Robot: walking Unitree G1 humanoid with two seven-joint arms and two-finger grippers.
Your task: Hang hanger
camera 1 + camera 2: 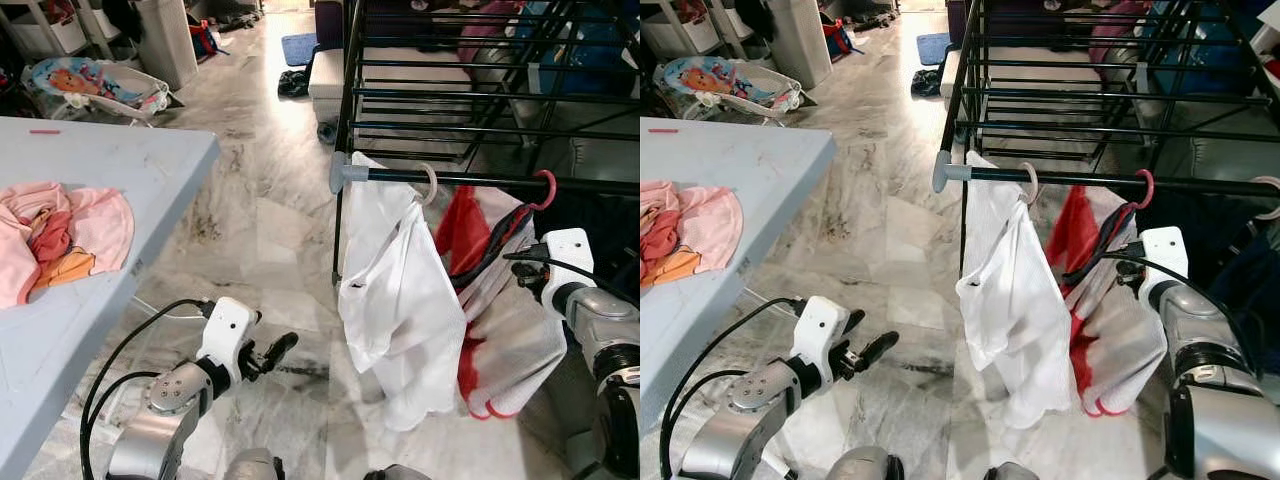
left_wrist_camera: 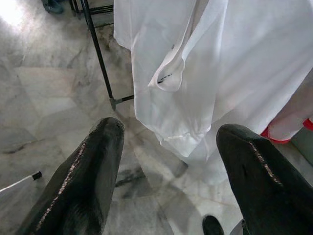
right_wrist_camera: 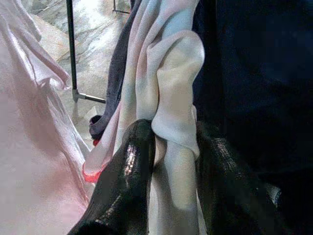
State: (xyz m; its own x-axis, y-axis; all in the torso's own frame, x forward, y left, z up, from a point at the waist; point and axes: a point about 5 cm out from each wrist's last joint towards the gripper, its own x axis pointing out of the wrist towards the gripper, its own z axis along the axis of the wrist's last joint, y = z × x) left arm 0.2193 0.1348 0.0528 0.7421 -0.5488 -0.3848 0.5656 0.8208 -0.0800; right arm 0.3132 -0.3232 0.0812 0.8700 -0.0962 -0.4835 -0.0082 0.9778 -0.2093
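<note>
Overhead, a red hanger [image 1: 543,188] with a red-and-white garment [image 1: 500,330] is hooked on the rack rail [image 1: 480,179]; its cloth is pinched by the right claw [image 3: 168,161]. At nine o'clock, pink clothes [image 1: 55,235] lie on the counter [image 1: 120,160]. The left claw [image 2: 168,161] is held wide.

No readable text, labels, brands, numbers or signs in any view. Small red mark [image 1: 44,131] on desk [image 1: 150,170] too small to read. Colourful cartoon print on mat [image 1: 95,85] at far left of floor carries no legible lettering. White garment [image 1: 400,300] plain but for a small dark mark.
</note>
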